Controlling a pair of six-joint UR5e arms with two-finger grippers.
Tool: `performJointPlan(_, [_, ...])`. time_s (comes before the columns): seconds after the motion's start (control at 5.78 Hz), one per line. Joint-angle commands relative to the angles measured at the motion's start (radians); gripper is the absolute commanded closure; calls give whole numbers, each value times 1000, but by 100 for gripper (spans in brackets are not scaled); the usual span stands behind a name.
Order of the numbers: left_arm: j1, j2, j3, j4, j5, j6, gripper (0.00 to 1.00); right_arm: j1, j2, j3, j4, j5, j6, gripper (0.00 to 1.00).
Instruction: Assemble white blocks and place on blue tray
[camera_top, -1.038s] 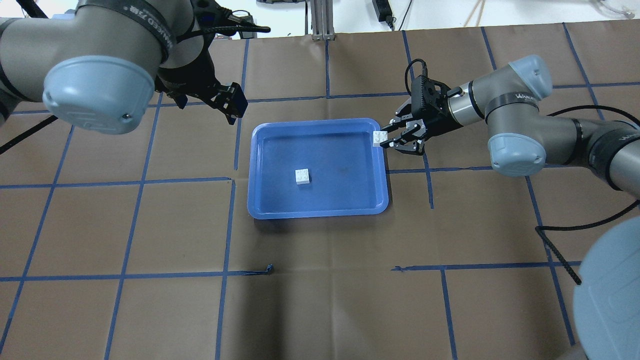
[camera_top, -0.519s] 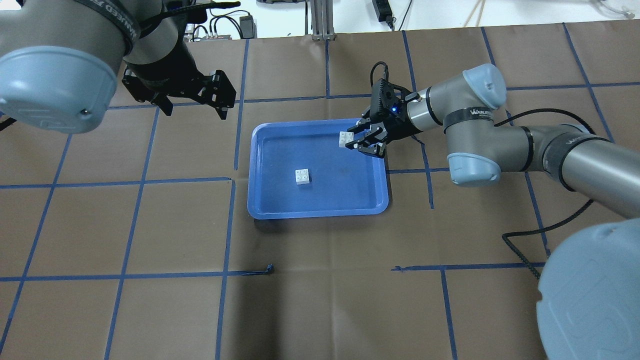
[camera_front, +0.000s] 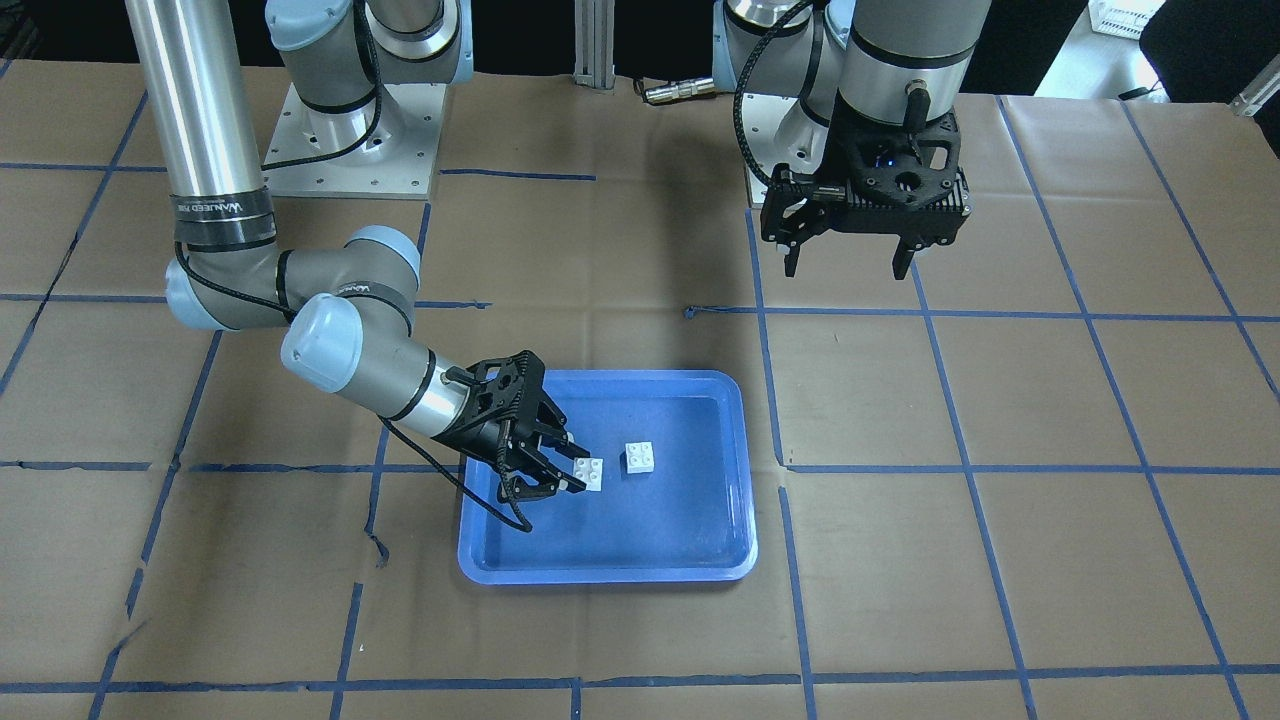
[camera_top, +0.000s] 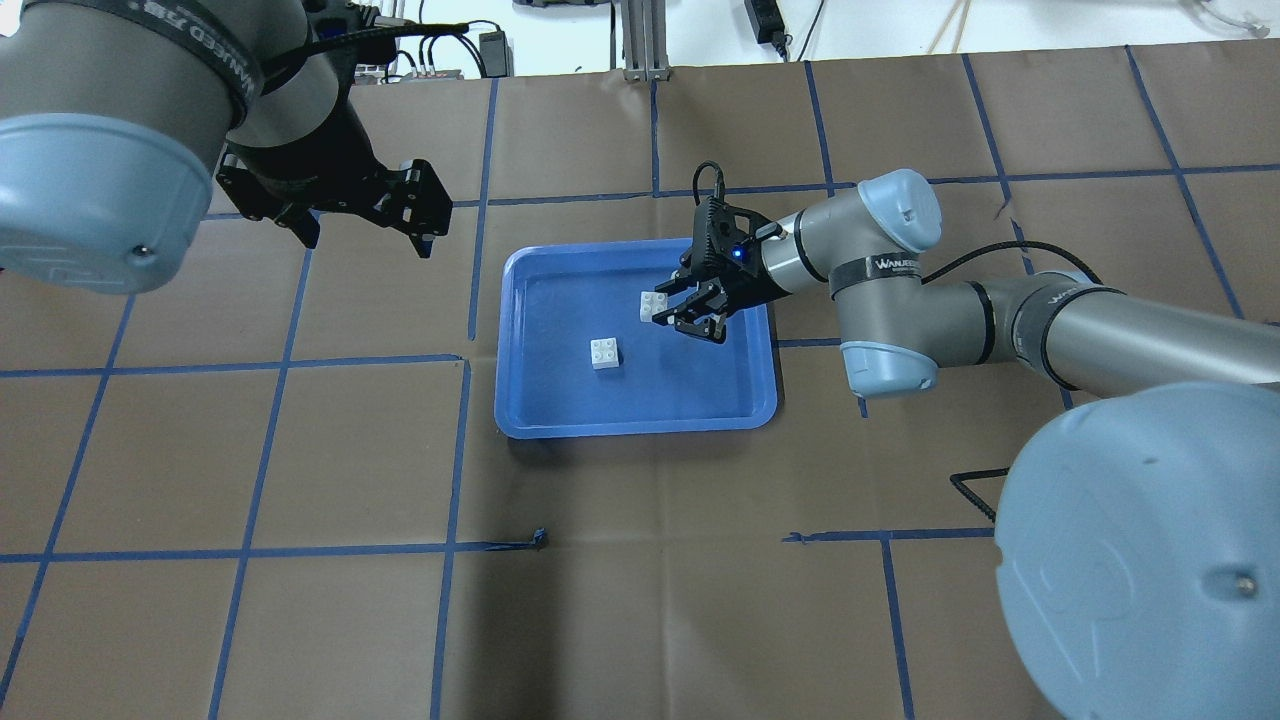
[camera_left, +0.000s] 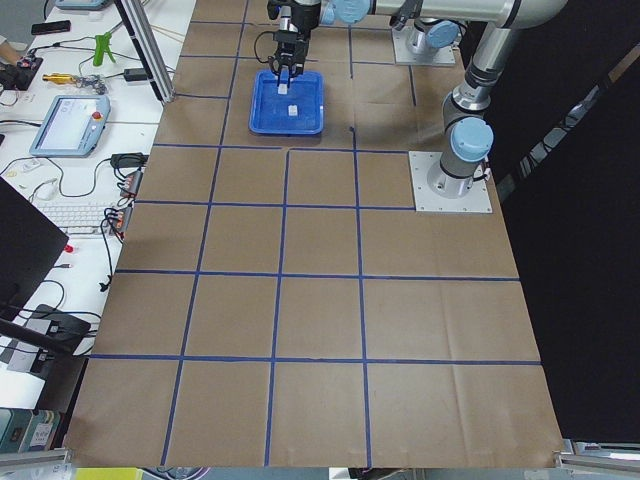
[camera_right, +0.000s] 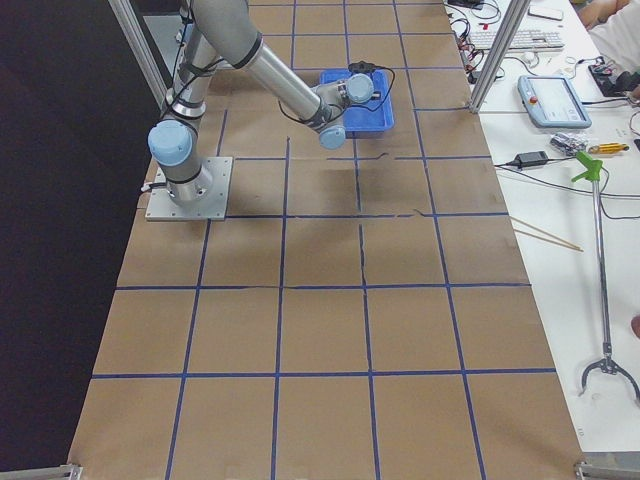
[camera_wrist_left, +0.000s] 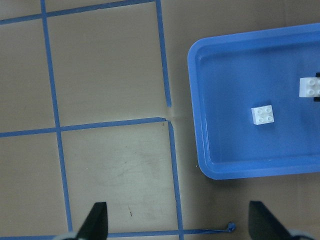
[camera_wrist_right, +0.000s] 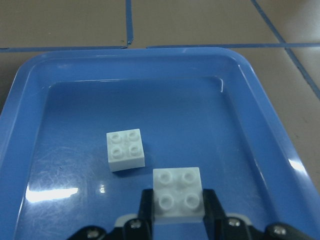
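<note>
The right gripper (camera_top: 668, 318) pinches a block (camera_top: 653, 306) studs-up over the tray (camera_top: 640, 428) — beside the other block (camera_top: 604, 353), ready for stacking — while the left gripper (camera_top: 365, 240) hangs open, aside.

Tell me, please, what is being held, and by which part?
The right gripper pinches a white block by opposite side walls; the left gripper holds nothing.

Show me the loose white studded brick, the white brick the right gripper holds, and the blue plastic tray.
Loose white brick (camera_top: 604, 352): overhead view, studded top.
Held white brick (camera_top: 653, 305): overhead view, studded top.
Blue tray (camera_top: 640, 426): overhead view, near rim.
</note>
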Motion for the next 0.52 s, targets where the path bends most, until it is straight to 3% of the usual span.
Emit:
performJointPlan(0.0, [-1,3,2,-2,-3,-2,0,26,24,8,-13,-3,0,70])
performJointPlan(0.35, [-1,5,7,-1,-3,-2,0,28,26,36,-33,-3,-1,70])
